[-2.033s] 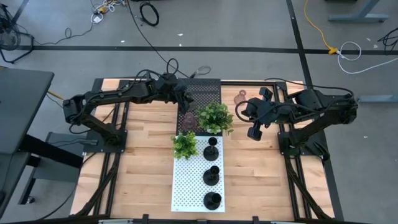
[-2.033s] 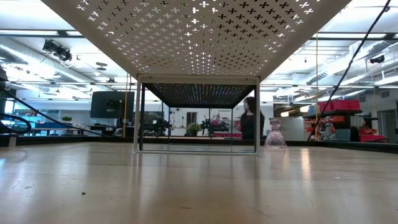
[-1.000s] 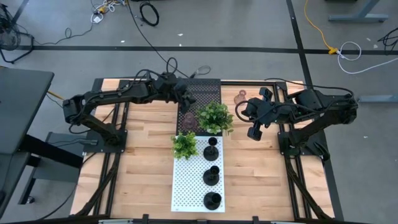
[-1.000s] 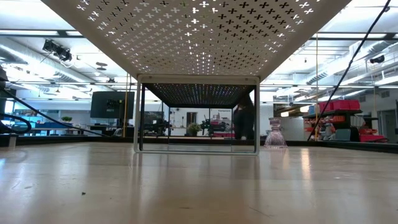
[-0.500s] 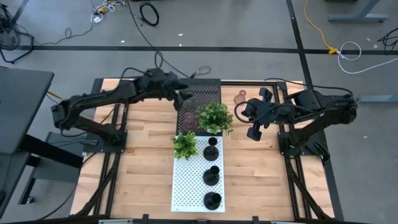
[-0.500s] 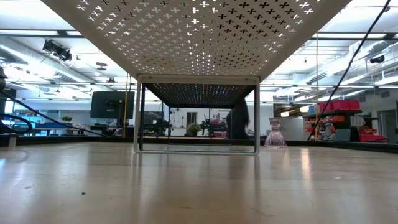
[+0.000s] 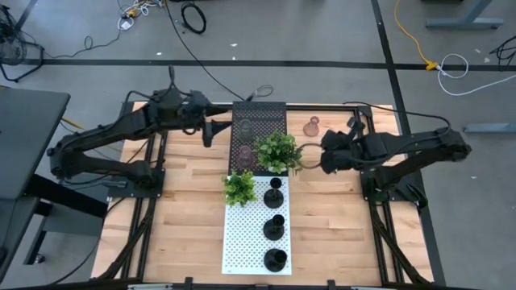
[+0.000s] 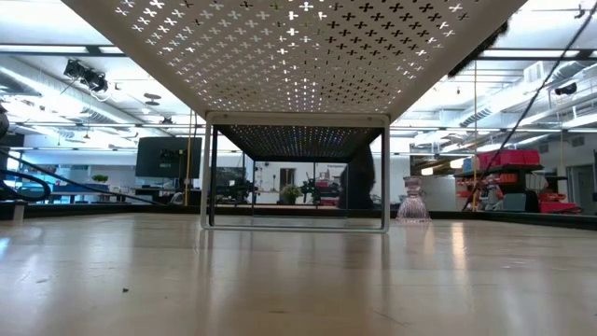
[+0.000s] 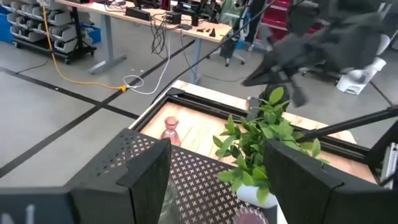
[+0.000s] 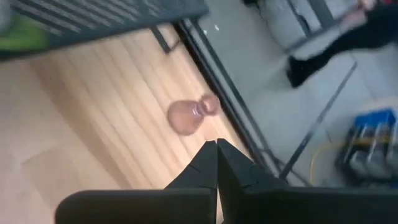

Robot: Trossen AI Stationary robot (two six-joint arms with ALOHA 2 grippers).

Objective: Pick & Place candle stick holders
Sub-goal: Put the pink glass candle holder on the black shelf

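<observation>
Grey floor, loose cables

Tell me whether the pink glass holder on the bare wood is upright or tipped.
Upright. The pink glass holder stands on its flared foot on the table, neck up, right of the black rack.

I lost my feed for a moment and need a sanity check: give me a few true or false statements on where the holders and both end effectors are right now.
1. Three black candle stick holders stand in a row on the white perforated rack. True.
2. The right end effector is clamped on a glass holder. False: it is shut on nothing, beside the larger plant.
3. One pink glass holder stands alone on the wooden table, right of the black rack. True.
4. The left end effector is shut. False: it is open, at the black rack's left edge, holding nothing.
5. The black rack holds no glass holders. False: two glass holders stand on it.
</observation>
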